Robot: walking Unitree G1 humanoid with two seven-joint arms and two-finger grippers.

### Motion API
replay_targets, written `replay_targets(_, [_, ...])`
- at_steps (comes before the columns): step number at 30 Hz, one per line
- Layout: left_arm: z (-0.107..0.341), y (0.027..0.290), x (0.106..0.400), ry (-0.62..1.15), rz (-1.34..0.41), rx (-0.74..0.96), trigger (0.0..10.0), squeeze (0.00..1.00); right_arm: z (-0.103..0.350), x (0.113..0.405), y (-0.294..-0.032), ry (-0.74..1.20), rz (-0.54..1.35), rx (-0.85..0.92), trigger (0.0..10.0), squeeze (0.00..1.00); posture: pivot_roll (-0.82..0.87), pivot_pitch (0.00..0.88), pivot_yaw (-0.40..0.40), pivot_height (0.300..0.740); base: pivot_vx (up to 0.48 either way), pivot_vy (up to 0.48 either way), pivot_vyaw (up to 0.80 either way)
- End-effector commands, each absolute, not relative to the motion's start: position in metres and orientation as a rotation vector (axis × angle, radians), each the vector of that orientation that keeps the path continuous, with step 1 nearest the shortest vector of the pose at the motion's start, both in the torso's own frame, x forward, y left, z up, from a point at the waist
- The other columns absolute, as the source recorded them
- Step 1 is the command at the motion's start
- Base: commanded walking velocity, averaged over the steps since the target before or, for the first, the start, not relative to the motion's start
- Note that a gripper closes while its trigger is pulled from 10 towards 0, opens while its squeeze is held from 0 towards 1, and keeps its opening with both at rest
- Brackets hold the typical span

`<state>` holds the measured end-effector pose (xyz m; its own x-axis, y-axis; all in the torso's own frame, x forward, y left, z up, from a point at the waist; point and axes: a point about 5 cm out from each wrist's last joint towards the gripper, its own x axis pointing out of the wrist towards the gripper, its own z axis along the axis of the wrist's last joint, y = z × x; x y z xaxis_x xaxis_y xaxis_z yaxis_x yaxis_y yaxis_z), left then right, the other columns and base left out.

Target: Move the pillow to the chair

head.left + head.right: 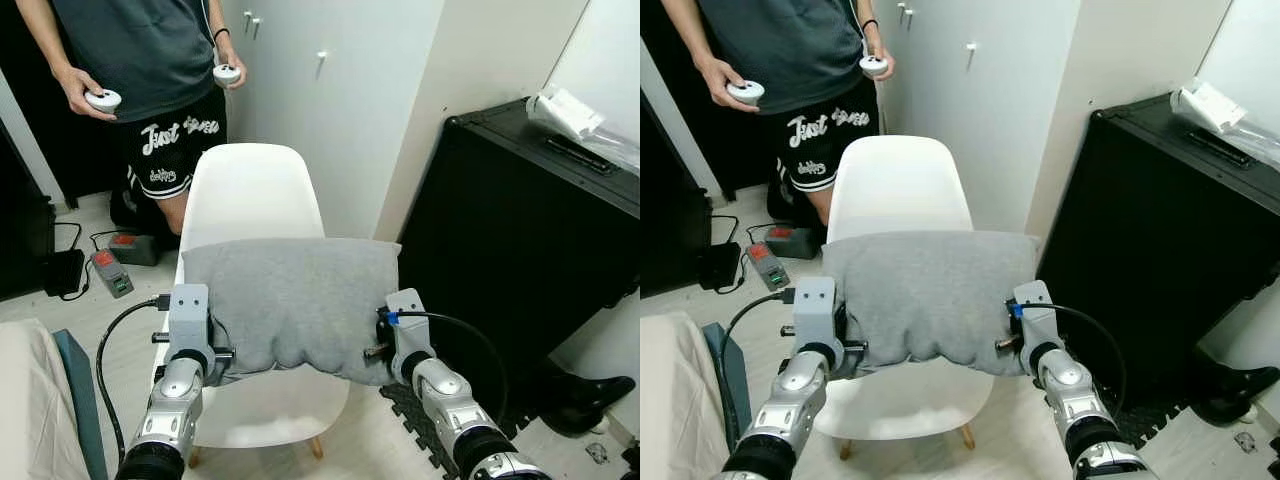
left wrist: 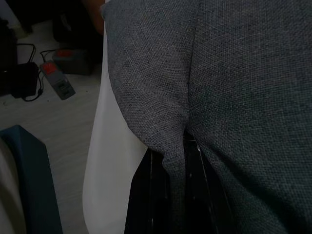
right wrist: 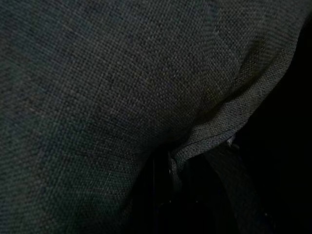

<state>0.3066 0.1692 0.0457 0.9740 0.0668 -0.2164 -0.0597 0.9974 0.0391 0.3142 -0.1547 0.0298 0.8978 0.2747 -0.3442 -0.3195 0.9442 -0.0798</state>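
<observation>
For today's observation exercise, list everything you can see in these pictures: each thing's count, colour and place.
pillow: one, grey, held over the chair seat between both hands
chair: one, white, before the robot
cabinet: one, black, right of the chair
wardrobe doors: white, behind the chair
boxes: two, grey and red, on the floor at left
person: one, dark shirt, black shorts, a white controller in each hand
left hand: shut on the pillow's edge
right hand: shut on the pillow's other edge

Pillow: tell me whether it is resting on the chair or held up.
Held up. The left hand and right hand pinch the pillow's lower corners; it hangs above the chair seat.
</observation>
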Motion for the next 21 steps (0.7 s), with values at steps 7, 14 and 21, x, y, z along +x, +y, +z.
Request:
replay_targets(7, [0.0479,0.1609,0.3075,0.195,0.035,0.042,10.0,0.0,0.0332,0.3151,-0.1453,0.296,0.344,-0.143,10.0,0.0,-0.04,0.039,-0.061,0.688,0.0,0.0,0.0])
replay_targets(14, [0.0473,0.1609,0.3064,0.196,0.036,0.042,10.0,0.0,0.0333,0.3152,-0.146,0.297,0.347,-0.147,10.0,0.0,-0.04,0.037,-0.064,0.688,0.0,0.0,0.0])
replay_targets(21, [0.0468,0.1609,0.3055,0.196,0.038,0.041,10.0,0.0,0.0336,0.3157,-0.1453,0.297,0.349,-0.15,10.0,0.0,-0.04,0.04,-0.065,0.688,0.0,0.0,0.0])
